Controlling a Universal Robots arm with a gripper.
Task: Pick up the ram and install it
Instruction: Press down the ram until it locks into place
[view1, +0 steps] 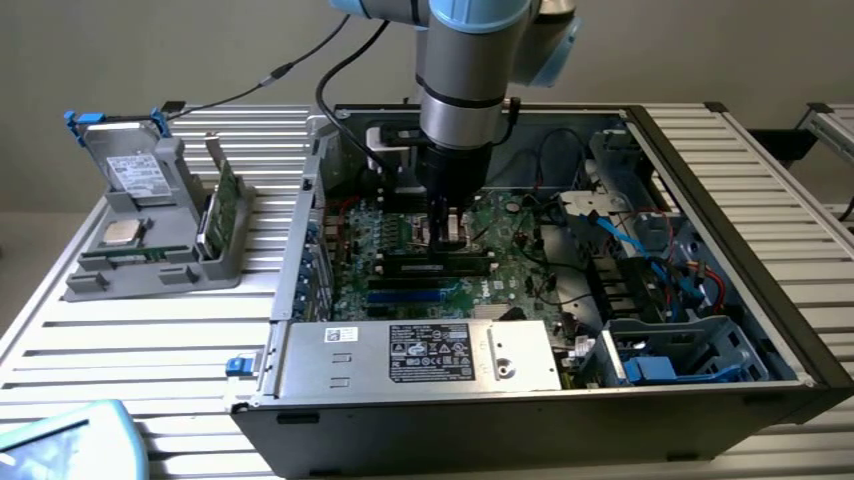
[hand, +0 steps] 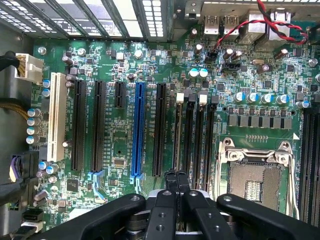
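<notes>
I find the gripper (hand: 175, 176) empty, its fingers pressed together, tips just over the ram (hand: 178, 135), which appears to stand edge-on in a slot of the motherboard (hand: 117, 140). I judge seating is in hand; it calls for a square, straight press.

I see the ram (view1: 434, 265) standing on edge in a black motherboard slot inside the case. It looks like a slim, long stick with dark chips.

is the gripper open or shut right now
Shut: on the gripper the two fingers meet with no gap in the wrist view, over the black slots.
</notes>
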